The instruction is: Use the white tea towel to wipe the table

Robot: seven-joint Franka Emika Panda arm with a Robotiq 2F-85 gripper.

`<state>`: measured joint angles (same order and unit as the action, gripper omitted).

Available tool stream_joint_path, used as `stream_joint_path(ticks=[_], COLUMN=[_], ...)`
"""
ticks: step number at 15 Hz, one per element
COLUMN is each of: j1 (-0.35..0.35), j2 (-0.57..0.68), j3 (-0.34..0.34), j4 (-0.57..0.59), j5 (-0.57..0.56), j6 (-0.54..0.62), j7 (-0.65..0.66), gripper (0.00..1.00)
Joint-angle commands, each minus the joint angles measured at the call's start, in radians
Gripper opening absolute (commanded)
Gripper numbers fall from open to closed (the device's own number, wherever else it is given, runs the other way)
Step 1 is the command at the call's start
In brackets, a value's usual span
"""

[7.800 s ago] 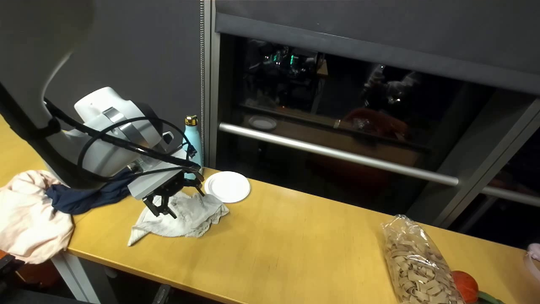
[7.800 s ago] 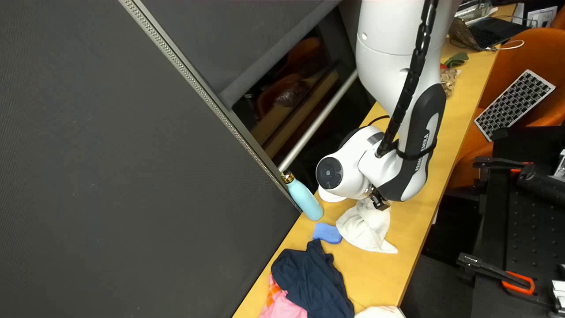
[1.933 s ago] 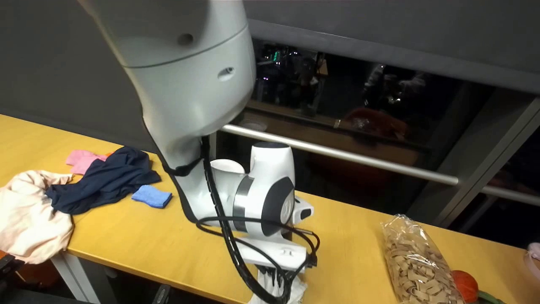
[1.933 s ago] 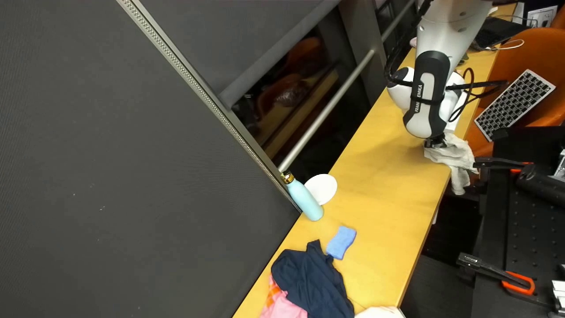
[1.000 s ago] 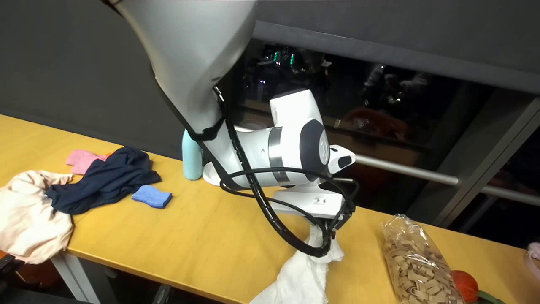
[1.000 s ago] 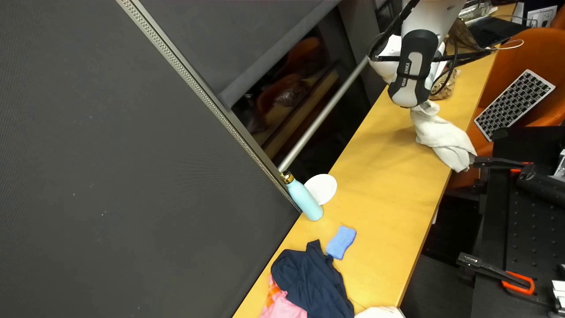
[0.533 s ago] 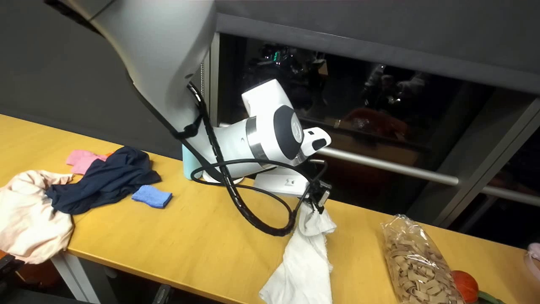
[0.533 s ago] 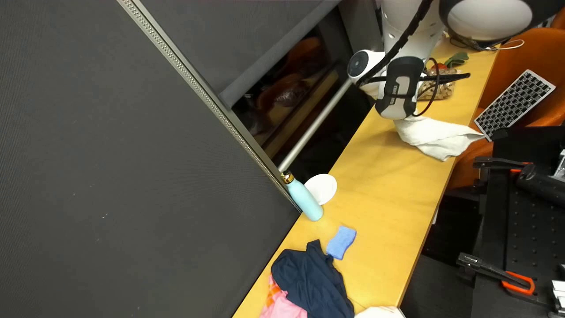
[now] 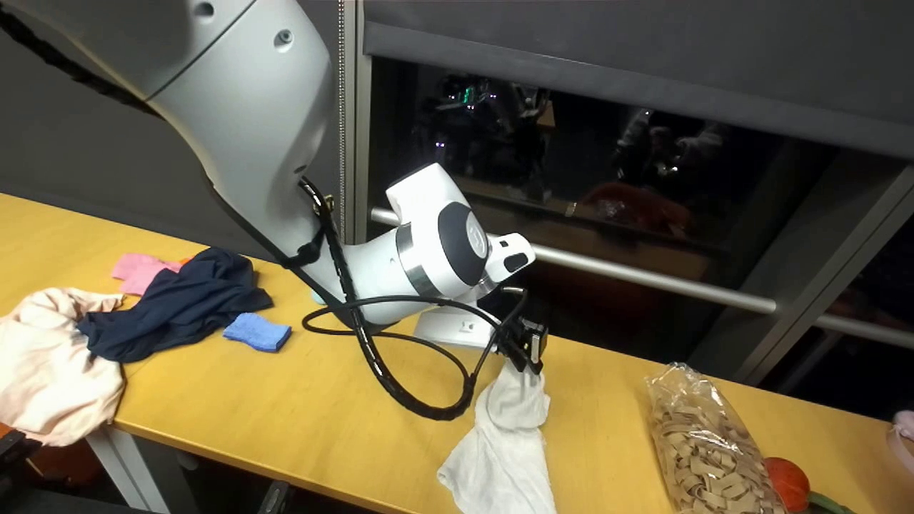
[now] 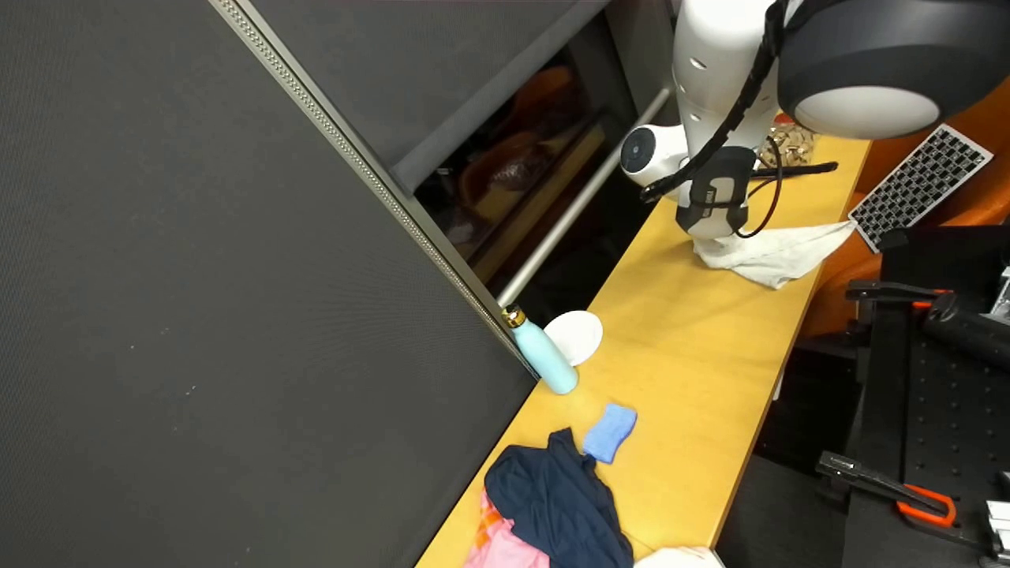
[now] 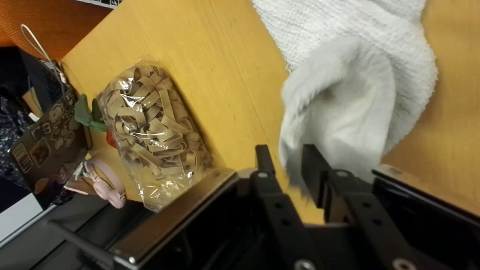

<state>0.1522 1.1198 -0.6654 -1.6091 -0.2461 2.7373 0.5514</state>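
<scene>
The white tea towel (image 9: 503,457) lies crumpled on the wooden table (image 9: 343,428), running from under my gripper (image 9: 527,365) towards the front edge. In an exterior view the towel (image 10: 777,252) reaches past that edge at its tip, while the arm hides the gripper. Seen from the wrist, my gripper (image 11: 285,148) has its jaws parted, with table showing through the gap. A blurred fold of the towel (image 11: 348,112) stands beside and partly between the fingers, close to the right-hand finger (image 11: 315,168); the left-hand finger is apart from it.
A clear bag of tan strips (image 11: 157,123) lies near the towel, with a red object (image 9: 785,482) and pink headphones (image 11: 107,187) beyond. Further off are a blue sponge-like cloth (image 9: 257,332), navy cloth (image 9: 178,307), peach cloth (image 9: 57,357), bottle (image 10: 544,351) and plate (image 10: 580,335).
The towel has moved from beside the plate along the table, to the front edge, then back inward. Over the last half second the gripper sank slightly. The blue cloth has shifted and turned.
</scene>
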Motion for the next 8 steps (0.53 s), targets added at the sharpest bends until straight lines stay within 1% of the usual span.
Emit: stream_joint_path(ticks=[1, 3, 6, 7, 8], j1=[0.005, 0.003, 0.007, -0.006, -0.015], j2=[0.006, -0.027, -0.074, -0.101, -0.126], j3=[-0.029, -0.021, -0.017, 0.001, 0.015], j4=[0.000, -0.025, -0.059, -0.068, -0.075], j5=[0.015, 0.015, 0.013, 0.018, 0.022], j6=[-0.005, 0.001, 0.016, 0.022, 0.030], j7=[-0.007, -0.030, -0.055, -0.078, -0.098], gripper=[0.61, 0.74, 0.97, 1.00, 1.00])
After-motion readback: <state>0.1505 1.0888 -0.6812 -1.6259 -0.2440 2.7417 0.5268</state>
